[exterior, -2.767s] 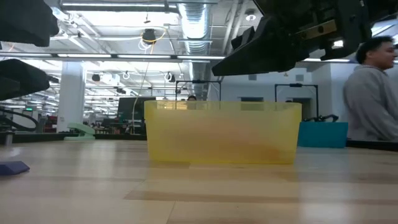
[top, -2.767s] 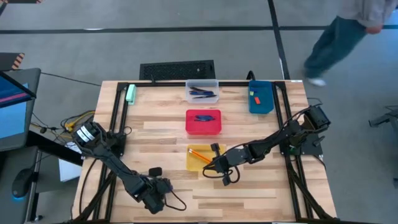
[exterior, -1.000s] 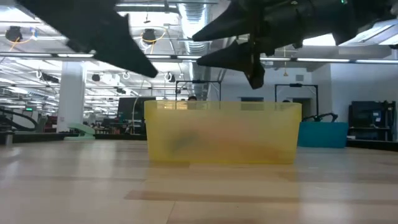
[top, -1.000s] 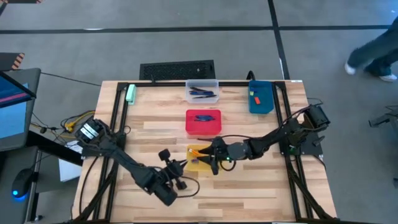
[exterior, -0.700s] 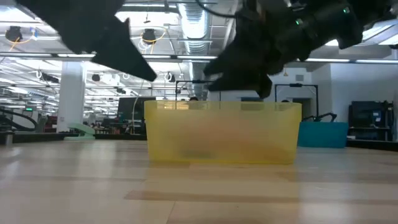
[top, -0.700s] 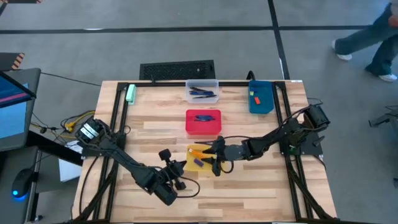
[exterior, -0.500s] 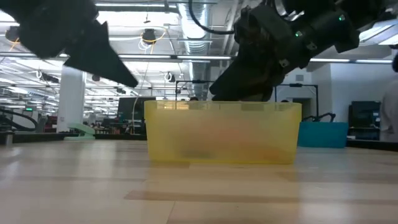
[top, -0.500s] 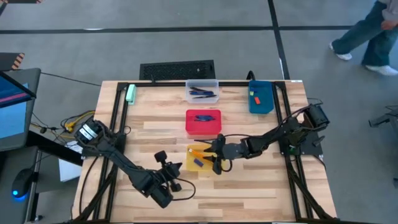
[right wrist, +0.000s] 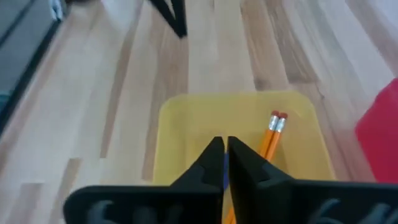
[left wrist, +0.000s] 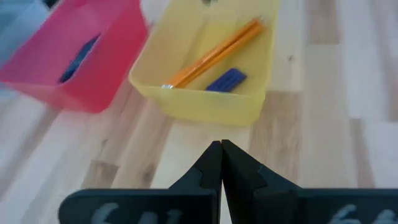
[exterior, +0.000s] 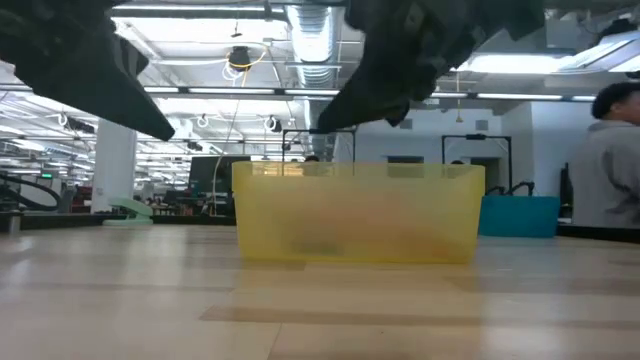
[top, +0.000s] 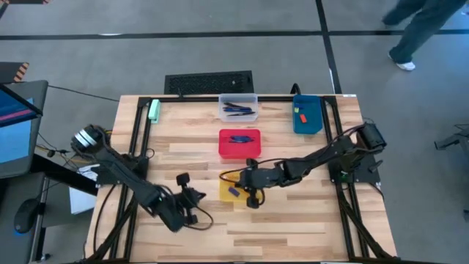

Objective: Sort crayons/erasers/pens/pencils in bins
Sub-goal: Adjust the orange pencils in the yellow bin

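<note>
The yellow bin [top: 233, 188] holds two orange pencils [left wrist: 214, 53] and one short blue eraser [left wrist: 226, 79], all lying on its floor. My right gripper [right wrist: 222, 148] hangs shut just above the bin's right part, touching nothing; a strip of blue shows below through the slit between its fingers. My left gripper [left wrist: 221, 149] is shut and empty over bare table, left of and nearer than the yellow bin [left wrist: 211, 68]. The red bin [top: 239, 143] holds blue crayons, the clear bin [top: 239, 108] dark pens, and the blue bin [top: 308, 115] two small erasers.
A pale green block [top: 154, 110] lies at the table's far left. A black keyboard [top: 209, 82] sits behind the far edge. Bare wood lies along the near half of the table [top: 293, 227]. A person [exterior: 610, 150] stands in the room at the right.
My right gripper has rolled and shut above the yellow bin, staying over its right part. My left gripper, now shut, has drawn back toward the table's left edge, away from the bin. The blue eraser now lies on the bin's floor.
</note>
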